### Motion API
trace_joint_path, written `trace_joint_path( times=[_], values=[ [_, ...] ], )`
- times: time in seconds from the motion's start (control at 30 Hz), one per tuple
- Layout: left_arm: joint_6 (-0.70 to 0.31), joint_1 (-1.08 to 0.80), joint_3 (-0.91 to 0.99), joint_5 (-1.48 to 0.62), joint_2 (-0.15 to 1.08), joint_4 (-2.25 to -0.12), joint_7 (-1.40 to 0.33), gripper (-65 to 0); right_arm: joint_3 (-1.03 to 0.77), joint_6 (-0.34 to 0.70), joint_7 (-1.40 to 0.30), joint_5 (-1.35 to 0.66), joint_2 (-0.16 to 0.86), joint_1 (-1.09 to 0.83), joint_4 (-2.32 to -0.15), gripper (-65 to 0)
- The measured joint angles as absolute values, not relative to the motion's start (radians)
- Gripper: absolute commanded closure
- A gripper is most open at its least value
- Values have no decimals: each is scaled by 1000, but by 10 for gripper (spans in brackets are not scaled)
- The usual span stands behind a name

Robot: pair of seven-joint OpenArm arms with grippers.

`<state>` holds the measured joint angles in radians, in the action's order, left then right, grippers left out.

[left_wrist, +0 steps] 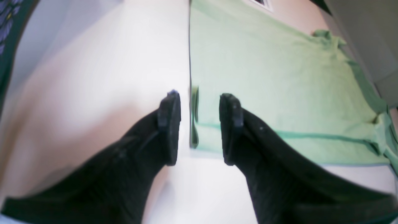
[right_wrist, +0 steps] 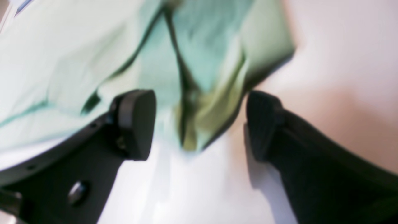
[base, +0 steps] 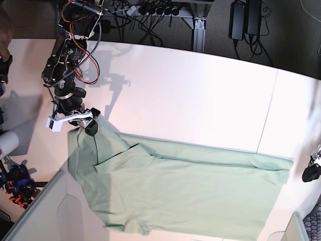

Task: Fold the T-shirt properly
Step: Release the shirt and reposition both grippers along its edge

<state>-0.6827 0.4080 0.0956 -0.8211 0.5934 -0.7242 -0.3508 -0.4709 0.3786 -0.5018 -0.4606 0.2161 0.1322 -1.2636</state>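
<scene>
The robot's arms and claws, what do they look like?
The right arm is black with red and orange wires looping along it, and a white bracket near its wrist. The right gripper has two chunky black fingers with rounded pads. The left gripper has two matte black fingers too, slimmer and curved.

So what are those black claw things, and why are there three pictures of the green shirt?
Those claws are the robot's two hands, called grippers. Each arm carries a small camera near its gripper, and a third camera looks down from above. From above, you see the T-shirt spread out on the white table. The right gripper hovers at the shirt's sleeve end, by a bunched bit of cloth. Its own camera shows that cloth between the open right gripper. The left gripper is open too, at the shirt's straight bottom edge. Neither one holds anything right now.
</scene>
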Motion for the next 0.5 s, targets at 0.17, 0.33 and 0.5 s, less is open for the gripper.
trace_joint_path(
  times=[0.17,0.33,0.5],
  values=[
    [-682,371,96,-820,593,-732,-351,-244,-463,386,-501,-467,216,99,-1287,-441],
    [-682,371,96,-821,593,-733,-351,-244,-450,386,-499,-467,219,100,-1293,-441],
    [-682,368,96,-822,593,-733,-350,-244,-373,399,-469,-393,219,100,-1293,-440]
  ],
)
